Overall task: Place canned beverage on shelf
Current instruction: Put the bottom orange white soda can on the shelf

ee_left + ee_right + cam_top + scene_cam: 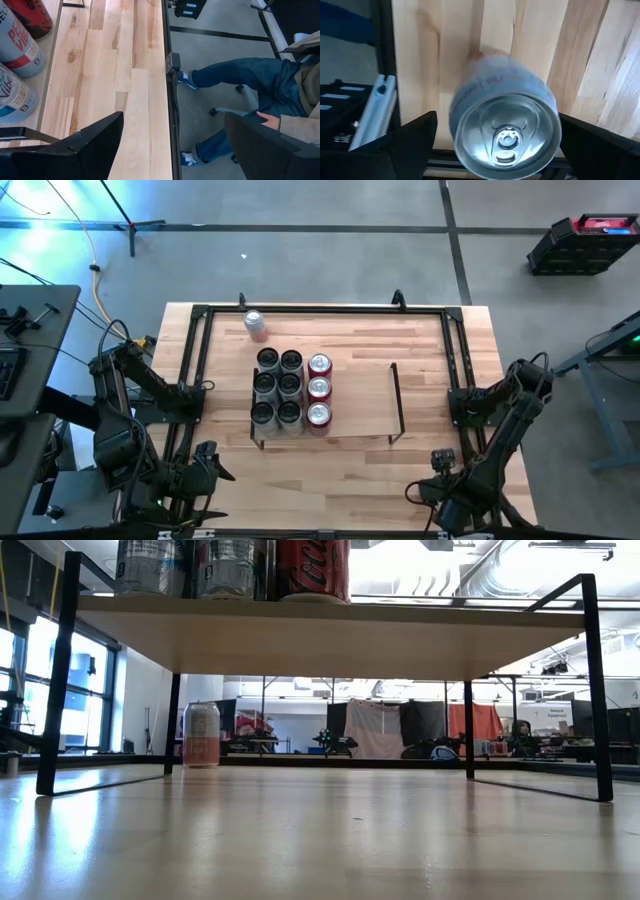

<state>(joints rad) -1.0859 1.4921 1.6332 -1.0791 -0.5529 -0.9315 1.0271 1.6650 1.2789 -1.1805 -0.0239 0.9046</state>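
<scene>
Currently:
- Table [430,460]: light wood with black rails; a seated person's legs [240,80] show beyond its edge.
- Shelf [360,395]: stands mid-table; its right half is bare.
- Left gripper [205,465]: at the near left corner, fingers spread, grasping nothing.
- Right gripper [437,470]: at the near right edge, released and wide. Its wrist view shows a blurred can top [505,125] between the fingers; contact cannot be told.
- Nine cans [290,387]: grouped on the shelf's left half.
- Lone can [256,324]: upright on the table by the far rail, off the shelf.
</scene>
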